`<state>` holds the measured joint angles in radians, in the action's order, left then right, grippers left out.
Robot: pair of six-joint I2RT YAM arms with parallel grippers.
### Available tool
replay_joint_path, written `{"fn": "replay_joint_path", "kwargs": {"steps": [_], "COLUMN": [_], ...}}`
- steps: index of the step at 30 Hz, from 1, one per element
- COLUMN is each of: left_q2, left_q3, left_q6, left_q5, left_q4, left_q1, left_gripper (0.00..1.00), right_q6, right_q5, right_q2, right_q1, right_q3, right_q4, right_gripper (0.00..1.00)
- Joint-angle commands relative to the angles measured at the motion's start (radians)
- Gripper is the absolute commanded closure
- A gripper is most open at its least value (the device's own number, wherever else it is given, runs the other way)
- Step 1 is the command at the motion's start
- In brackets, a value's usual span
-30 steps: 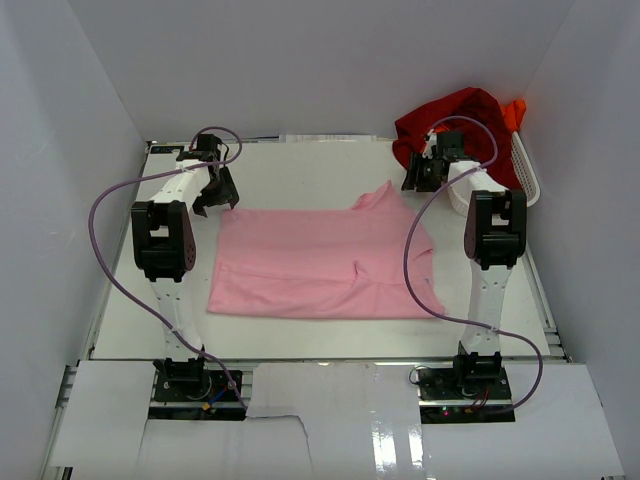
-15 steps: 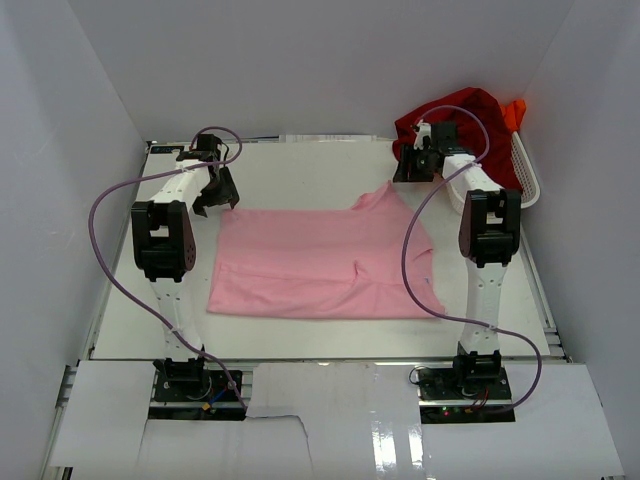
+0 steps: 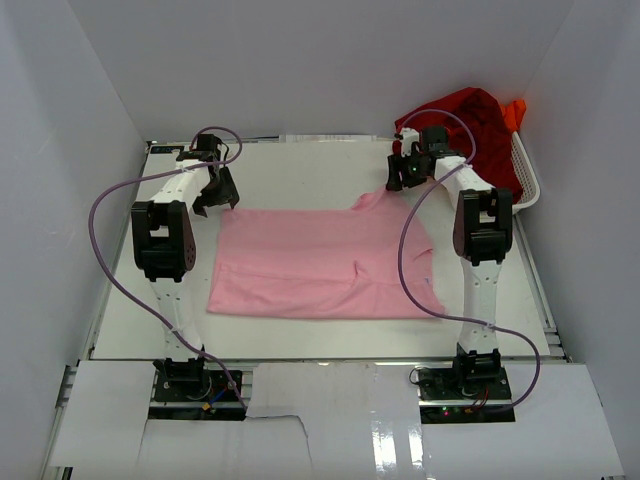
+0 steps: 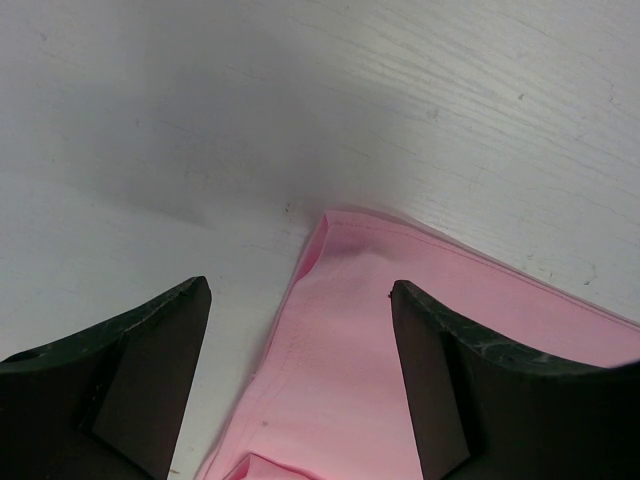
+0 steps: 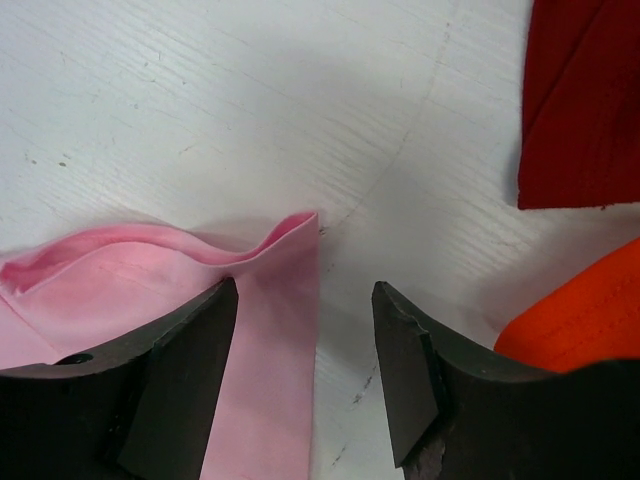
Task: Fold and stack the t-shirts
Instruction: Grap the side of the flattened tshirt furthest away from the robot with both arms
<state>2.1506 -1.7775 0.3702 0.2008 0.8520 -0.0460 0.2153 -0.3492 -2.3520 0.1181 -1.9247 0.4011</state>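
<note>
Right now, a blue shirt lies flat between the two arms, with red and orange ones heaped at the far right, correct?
Not blue: the top view shows that the flat shirt is light pink. The red shirt and the orange shirt are indeed heaped at the far right.

A light pink t-shirt (image 3: 320, 265) lies spread flat in the middle of the white surface (image 3: 290, 170), one sleeve poking up toward the far right. The left end effector (image 3: 213, 195) hangs over the shirt's far left corner; the right end effector (image 3: 404, 173) is above that sleeve's tip. Behind it, in the far right corner, a dark red t-shirt (image 3: 470, 120) is heaped — a bright orange t-shirt (image 3: 515, 112) peeking out beside it — against a white mesh basket (image 3: 528, 185).
</note>
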Motion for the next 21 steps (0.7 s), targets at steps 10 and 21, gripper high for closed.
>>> {"fn": "replay_joint_path", "kwargs": {"steps": [10,21], "left_q2": [0.006,0.020], "left_q3": [-0.071,-0.077], "left_q6": [-0.002,-0.007], "left_q5": [-0.023,-0.015], "left_q4": [-0.016,-0.014], "left_q1": [0.000,-0.003], "left_gripper": [0.16,0.16], "right_q6": [0.136,0.182], "right_q5": [-0.103,-0.160], "right_q2": [-0.118,-0.159], "right_q1": [-0.005,-0.003], "right_q3": [-0.115,-0.172], "right_q4": [-0.004,0.051], "right_gripper": [0.36,0.38]}}
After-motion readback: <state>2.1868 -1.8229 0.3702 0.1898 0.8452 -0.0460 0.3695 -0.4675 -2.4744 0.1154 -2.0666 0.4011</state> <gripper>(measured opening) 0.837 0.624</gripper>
